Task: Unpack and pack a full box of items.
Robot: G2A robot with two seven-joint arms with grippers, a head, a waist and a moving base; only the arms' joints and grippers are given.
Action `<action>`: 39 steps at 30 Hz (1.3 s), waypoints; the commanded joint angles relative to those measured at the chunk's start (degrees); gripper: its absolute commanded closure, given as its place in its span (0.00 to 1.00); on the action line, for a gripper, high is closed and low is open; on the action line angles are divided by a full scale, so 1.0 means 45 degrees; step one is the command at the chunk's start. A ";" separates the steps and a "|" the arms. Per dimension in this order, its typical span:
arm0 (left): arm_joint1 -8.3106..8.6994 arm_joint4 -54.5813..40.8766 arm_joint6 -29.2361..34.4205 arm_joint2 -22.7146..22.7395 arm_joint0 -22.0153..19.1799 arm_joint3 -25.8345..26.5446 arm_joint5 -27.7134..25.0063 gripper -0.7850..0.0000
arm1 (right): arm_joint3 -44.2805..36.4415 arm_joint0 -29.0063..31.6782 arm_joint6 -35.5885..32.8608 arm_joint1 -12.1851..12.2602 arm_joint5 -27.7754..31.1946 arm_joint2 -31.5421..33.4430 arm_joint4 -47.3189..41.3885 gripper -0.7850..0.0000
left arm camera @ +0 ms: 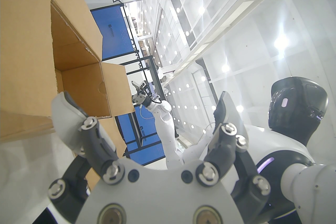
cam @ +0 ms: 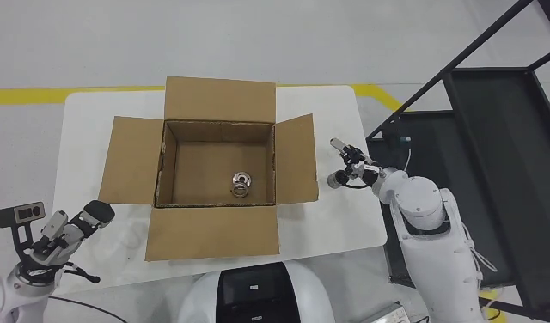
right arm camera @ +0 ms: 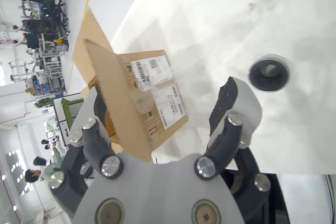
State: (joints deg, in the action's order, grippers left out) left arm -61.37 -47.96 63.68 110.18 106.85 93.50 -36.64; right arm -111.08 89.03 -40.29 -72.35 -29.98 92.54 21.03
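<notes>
Top view: open cardboard box (cam: pixel 220 98), flaps spread flat, on white tabletop (cam: pixel 86 134). Small round metal item (cam: pixel 241 184) on box floor, near robot-side wall. Right pincer (cam: pixel 335 161) just beside right flap. Left pincer (cam: pixel 90 216) over tabletop's near left corner.

Left wrist view: left pincer (left arm camera: pixel 145 109) spread wide, gripping nothing; box (left arm camera: pixel 76 33) near.

Right wrist view: right pincer (right arm camera: pixel 168 104) spread wide, gripping nothing; box (right arm camera: pixel 147 93) flap close.
</notes>
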 commanded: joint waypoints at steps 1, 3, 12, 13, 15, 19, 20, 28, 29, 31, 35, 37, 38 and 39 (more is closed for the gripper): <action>0.0000 0.0000 0.0000 0.0000 0.0000 0.0000 0.0000 0.00 | 0.0232 -0.0067 -0.0142 0.0063 -0.0466 -0.0089 0.0703 0.00; 0.0000 0.0000 0.0000 0.0000 0.0000 0.0000 0.0000 0.00 | 0.0458 -0.0128 -0.0379 0.0156 -0.1005 -0.0245 0.1782 0.00; 0.0000 0.0000 0.0000 0.0000 0.0000 0.0000 0.0000 0.00 | 0.1412 -0.0968 -0.1956 0.0384 -0.2899 -0.1190 0.4553 0.00; 0.0000 0.0000 0.0000 0.0000 0.0000 0.0000 0.0000 0.00 | 0.1607 -0.1100 -0.2087 0.0392 -0.2988 -0.1391 0.4767 0.00; 0.0000 0.0000 0.0000 0.0000 0.0000 0.0000 0.0000 0.00 | 0.2048 -0.1401 -0.2285 0.0385 -0.3158 -0.1769 0.5003 0.00; 0.0000 0.0000 0.0000 0.0000 0.0000 0.0000 0.0000 0.00 | 0.2862 -0.2017 -0.2318 0.0331 -0.3565 -0.2559 0.5468 0.00; 0.0000 0.0000 0.0000 0.0000 0.0000 0.0000 0.0000 0.00 | 0.3049 -0.2165 -0.2308 0.0310 -0.3641 -0.2743 0.5522 0.00; 0.0000 0.0000 0.0000 0.0000 0.0000 0.0000 0.0000 0.00 | 0.4575 -0.3283 -0.1752 0.0115 -0.4110 -0.3685 0.5456 0.09; 0.0000 0.0000 0.0000 0.0000 0.0000 0.0000 0.0000 0.00 | 0.4735 -0.3398 -0.1703 0.0100 -0.4154 -0.3803 0.5542 0.12; 0.0000 0.0000 0.0000 0.0000 0.0000 0.0000 0.0000 0.00 | 0.5013 -0.3600 -0.1640 0.0062 -0.4249 -0.3943 0.5512 0.25; 0.0000 0.0000 0.0000 0.0000 0.0000 0.0000 0.0000 0.00 | 0.5468 -0.3889 -0.1386 -0.0012 -0.4458 -0.4175 0.5457 0.48; 0.0000 0.0000 0.0000 0.0000 0.0000 0.0000 0.0000 0.00 | 0.5607 -0.4024 -0.1267 -0.0066 -0.4496 -0.4203 0.5157 0.52; 0.0000 0.0000 0.0000 0.0000 0.0000 0.0000 0.0000 0.00 | 0.5715 -0.4061 -0.1110 -0.0089 -0.4516 -0.4197 0.5049 0.54; 0.0000 0.0000 0.0000 0.0000 0.0000 0.0000 0.0000 0.00 | 0.5845 -0.4111 -0.0962 -0.0103 -0.4545 -0.4275 0.5140 0.56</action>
State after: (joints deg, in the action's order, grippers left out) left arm -61.37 -47.96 63.68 110.18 106.85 93.50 -36.64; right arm -85.24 70.68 -45.17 -72.77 -50.34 73.51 43.72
